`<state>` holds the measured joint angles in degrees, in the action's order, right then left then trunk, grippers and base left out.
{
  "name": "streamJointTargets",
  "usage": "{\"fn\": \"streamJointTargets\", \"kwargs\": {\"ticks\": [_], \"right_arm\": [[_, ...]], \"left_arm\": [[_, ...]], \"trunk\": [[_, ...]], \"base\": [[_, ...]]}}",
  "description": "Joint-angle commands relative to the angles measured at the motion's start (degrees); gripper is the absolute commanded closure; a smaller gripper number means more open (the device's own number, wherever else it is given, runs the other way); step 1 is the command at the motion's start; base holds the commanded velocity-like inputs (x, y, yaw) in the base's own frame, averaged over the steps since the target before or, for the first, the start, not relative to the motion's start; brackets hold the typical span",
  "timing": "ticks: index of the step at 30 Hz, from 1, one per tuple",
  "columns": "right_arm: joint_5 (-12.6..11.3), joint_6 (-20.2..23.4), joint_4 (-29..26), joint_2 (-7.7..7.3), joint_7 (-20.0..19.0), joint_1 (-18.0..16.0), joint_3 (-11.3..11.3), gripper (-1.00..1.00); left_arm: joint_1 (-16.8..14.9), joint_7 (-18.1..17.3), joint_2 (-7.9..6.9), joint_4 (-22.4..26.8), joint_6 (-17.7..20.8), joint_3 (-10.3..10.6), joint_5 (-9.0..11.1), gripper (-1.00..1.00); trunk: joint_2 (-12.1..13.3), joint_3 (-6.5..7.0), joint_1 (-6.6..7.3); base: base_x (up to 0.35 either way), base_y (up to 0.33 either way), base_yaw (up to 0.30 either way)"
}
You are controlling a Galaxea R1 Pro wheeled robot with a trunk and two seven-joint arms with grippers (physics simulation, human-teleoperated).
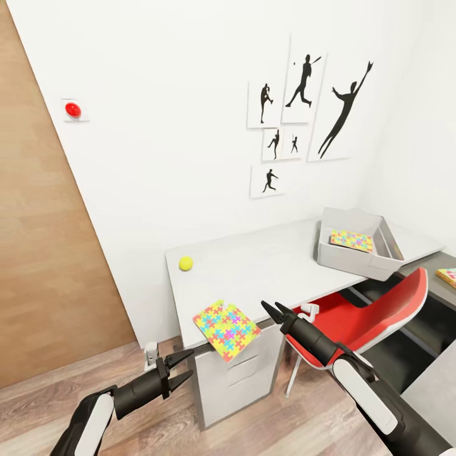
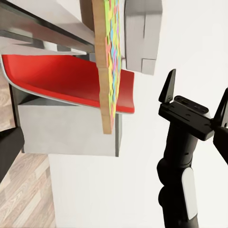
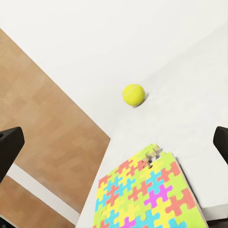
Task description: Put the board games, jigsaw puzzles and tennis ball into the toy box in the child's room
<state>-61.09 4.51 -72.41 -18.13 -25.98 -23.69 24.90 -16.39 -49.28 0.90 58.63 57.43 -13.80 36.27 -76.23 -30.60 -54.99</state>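
Observation:
A multicoloured jigsaw puzzle (image 1: 226, 329) lies at the table's (image 1: 266, 266) front corner and overhangs the edge; it also appears edge-on as the puzzle (image 2: 108, 71) and flat as the puzzle (image 3: 147, 194). The yellow tennis ball (image 1: 185, 263) rests near the table's left end, beyond the puzzle, ball (image 3: 133, 94). A second jigsaw puzzle (image 1: 352, 240) lies inside the grey toy box (image 1: 354, 261) at the table's right end. My right gripper (image 1: 273, 310) hangs open just right of the overhanging puzzle. My left gripper (image 1: 180, 369) is open, below and left of it. The bed is out of view.
A red chair (image 1: 373, 316) is tucked under the table beside my right arm. Drawers (image 1: 237, 373) stand under the puzzle corner. A flat yellowish item (image 1: 448, 275) lies on the dark cabinet top at the right edge; I cannot tell what it is. Wood floor lies below.

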Motion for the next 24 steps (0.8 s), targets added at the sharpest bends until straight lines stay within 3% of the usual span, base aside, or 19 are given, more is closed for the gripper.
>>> {"fn": "streamJointTargets", "kwargs": {"ticks": [1, 24], "right_arm": [[-0.61, 0.32, -0.01, -0.04, -0.12, -0.05, 0.06, -1.00], [-0.56, 0.32, 0.02, 0.09, -0.05, -0.04, 0.13, -1.00]], "left_arm": [[-0.04, -0.29, 0.06, 0.00, 0.22, -0.17, -0.26, -1.00], [-0.04, 0.57, 0.33, -1.13, 0.15, -0.12, -0.40, -1.00]], "trunk": [[-0.03, -0.06, 0.00], [-0.03, -0.06, 0.00]], "base": [[0.004, -0.003, 0.015], [0.000, -0.002, 0.002]]}}
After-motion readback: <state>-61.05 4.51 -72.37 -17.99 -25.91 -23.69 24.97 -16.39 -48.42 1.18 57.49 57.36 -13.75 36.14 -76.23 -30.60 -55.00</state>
